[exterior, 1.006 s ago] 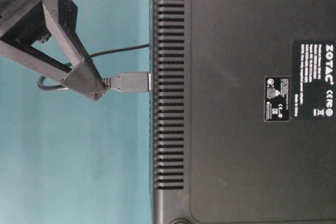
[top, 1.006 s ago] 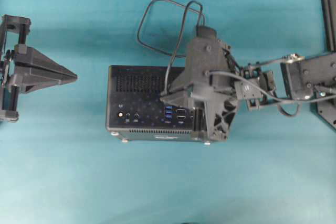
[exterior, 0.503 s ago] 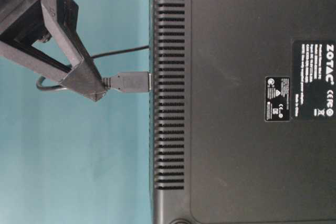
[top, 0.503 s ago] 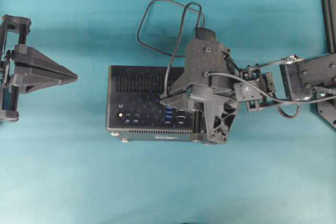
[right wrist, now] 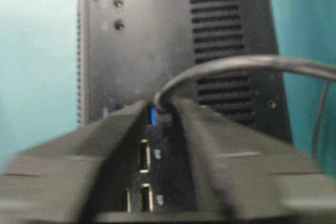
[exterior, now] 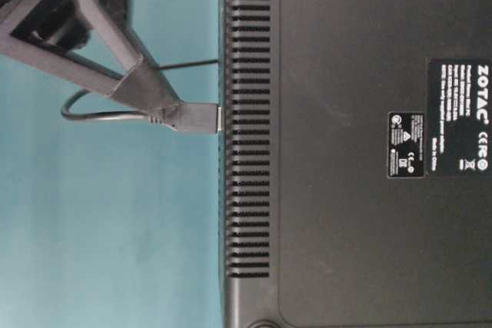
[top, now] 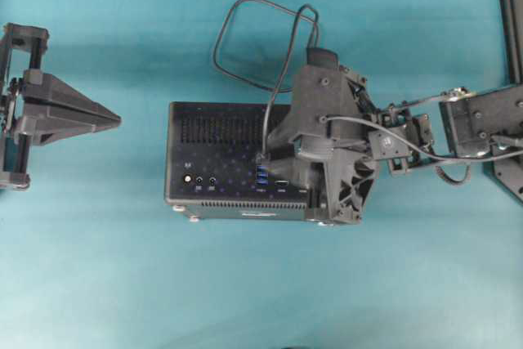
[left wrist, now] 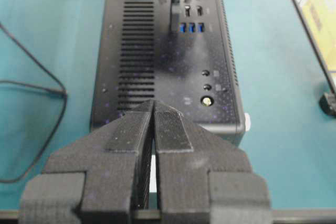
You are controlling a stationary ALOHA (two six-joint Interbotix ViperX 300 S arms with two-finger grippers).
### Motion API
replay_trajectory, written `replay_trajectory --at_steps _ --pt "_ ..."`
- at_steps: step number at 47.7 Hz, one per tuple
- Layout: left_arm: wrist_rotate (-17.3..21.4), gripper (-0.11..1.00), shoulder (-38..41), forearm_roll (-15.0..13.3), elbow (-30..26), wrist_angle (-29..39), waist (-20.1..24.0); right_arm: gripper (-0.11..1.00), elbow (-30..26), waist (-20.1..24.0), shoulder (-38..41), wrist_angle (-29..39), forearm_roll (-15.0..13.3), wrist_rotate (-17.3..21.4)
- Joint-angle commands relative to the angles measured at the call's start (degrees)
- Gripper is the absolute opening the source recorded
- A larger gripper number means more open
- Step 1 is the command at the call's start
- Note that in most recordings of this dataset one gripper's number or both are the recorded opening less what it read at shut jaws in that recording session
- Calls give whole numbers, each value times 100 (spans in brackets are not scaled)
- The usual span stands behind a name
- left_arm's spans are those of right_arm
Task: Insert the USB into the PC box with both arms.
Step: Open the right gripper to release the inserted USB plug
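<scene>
Against the slotted black PC box [exterior: 346, 151] sits the rectangular USB [exterior: 196, 117] plug.

Left gripper [left wrist: 153, 109] jaws pressed together; right gripper [right wrist: 160, 109] jaws parted.

USB [exterior: 192, 118] plugged into PC box [top: 216, 161], left pincer [top: 98, 114] closed

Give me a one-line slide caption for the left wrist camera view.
Closed left end effector faces the PC box, where the USB stands plugged in.
</scene>
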Motion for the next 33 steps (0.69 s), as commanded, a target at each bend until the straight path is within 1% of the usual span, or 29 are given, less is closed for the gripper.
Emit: replay_trajectory --at_steps 1,3,5,14,33 --pt "18 0 9 18 -123 -53 0 62 -79 -26 -211 -9 -18 53" --pt "18 0 0 18 -123 -53 0 67 -70 -44 -237 -18 -18 53" --pt "18 0 0 18 -114 -53 -9 70 -70 -53 -272 -9 -18 44" --pt "26 0 -18 9 -105 -53 -9 70 0 -62 -448 70 -18 44" --pt "26 0 -114 18 -105 -53 -9 69 448 -53 -888 97 -18 53"
